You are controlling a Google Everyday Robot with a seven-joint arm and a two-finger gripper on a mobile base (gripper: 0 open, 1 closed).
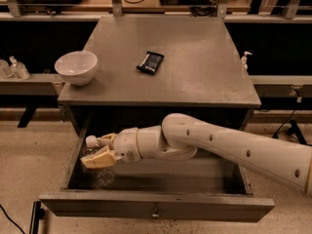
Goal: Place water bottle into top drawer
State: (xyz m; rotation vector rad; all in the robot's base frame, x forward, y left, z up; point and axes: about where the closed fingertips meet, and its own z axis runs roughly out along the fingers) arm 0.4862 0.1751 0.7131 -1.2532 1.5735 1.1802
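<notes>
Down at the left of the one open drawer (pixel 204 206), the gripper (pixel 93 151) is releasing a single bottle (pixel 91 141) from between its two fingers. Above, the table (pixel 195 67) holds one bowl (pixel 76 67) and one dark packet (pixel 150 62).

1 high front view down at cabinet (pixel 195 67), tool (pixel 93 151) over top drawer (pixel 195 209).
</notes>
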